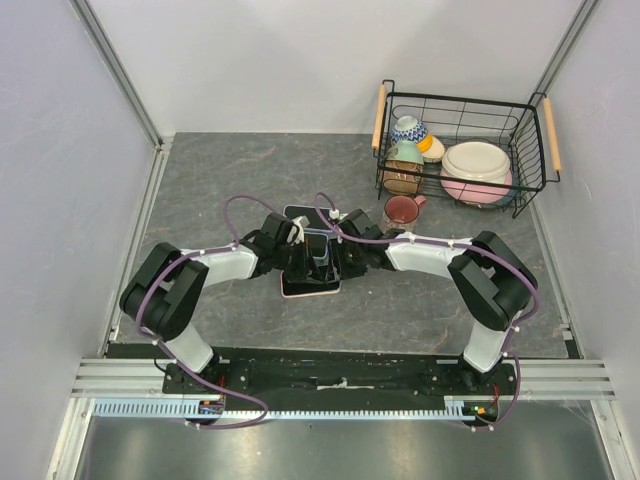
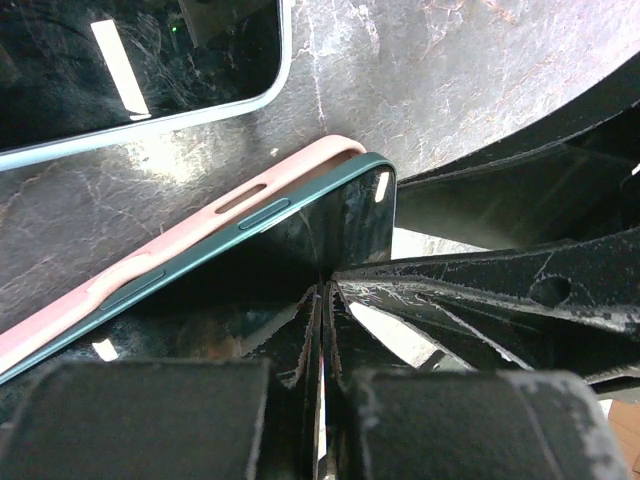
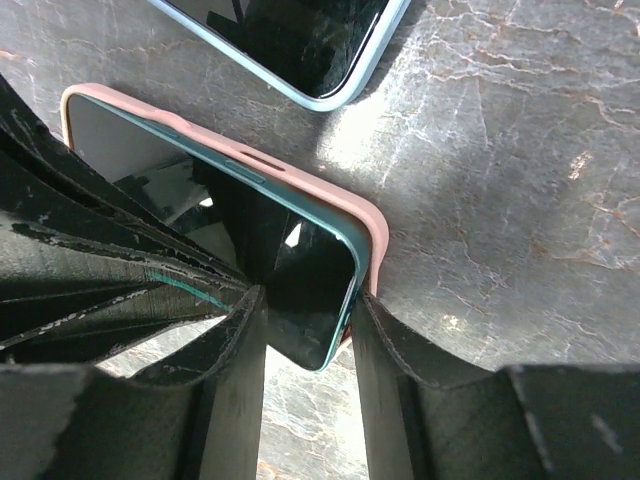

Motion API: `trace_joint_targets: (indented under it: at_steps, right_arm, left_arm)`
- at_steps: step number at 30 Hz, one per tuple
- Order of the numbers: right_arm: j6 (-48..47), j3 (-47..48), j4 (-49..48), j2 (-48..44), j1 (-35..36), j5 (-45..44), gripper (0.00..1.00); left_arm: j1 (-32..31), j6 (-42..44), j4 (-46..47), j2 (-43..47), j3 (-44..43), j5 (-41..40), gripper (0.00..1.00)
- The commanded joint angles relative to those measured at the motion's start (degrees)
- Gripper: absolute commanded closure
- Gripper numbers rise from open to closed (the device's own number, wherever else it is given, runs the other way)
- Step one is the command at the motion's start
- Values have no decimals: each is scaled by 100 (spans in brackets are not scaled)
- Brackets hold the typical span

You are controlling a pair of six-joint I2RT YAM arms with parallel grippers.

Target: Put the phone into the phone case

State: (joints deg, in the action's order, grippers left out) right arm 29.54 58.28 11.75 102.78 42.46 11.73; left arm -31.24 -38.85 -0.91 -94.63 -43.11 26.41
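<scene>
A dark phone with a teal rim [image 1: 316,262] lies tilted in a pink phone case [image 1: 308,291] at the table's middle. In the left wrist view the phone [image 2: 300,230] has its long edge standing above the case wall [image 2: 310,163]. My left gripper [image 1: 300,262] is shut, its tips [image 2: 325,290] resting on the screen. My right gripper [image 1: 332,262] is open over a phone corner [image 3: 290,270] that sticks past the case [image 3: 370,225]. One of its fingers [image 3: 385,340] touches the case edge, and the gripper's midpoint [image 3: 305,305] lies over the corner.
A second phone with a pale rim [image 1: 303,213] lies just behind the case; it also shows in the left wrist view [image 2: 130,60] and the right wrist view [image 3: 290,40]. A pink mug [image 1: 402,211] stands to the right. A wire basket [image 1: 465,195] of bowls stands at back right.
</scene>
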Motion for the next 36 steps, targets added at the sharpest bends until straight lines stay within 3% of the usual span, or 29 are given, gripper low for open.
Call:
trace_joint_targets:
  at_steps: [1, 17, 23, 30, 34, 36]
  right_arm:
    - [-756, -344, 1673, 163, 122, -830, 57]
    - [-994, -361, 1717, -424, -62, -233, 58]
    - [-1099, -475, 1664, -900, -544, 110, 58]
    - [-942, -835, 971, -1348, -941, 1531, 54]
    - [-670, -1011, 347, -1314, -959, 2104, 42]
    - [-573, -1064, 171, -1147, -959, 2254, 42]
  left_arm:
    - [-75, 211, -612, -486, 233, -998, 98]
    - [-75, 308, -683, -618, 172, -1042, 98]
    - [-75, 334, -700, -671, 145, -1033, 98]
    - [-75, 378, -735, -671, 66, -1016, 98]
    - [-75, 378, -735, -645, 40, -989, 98]
    - [-75, 396, -735, -636, 40, -963, 98]
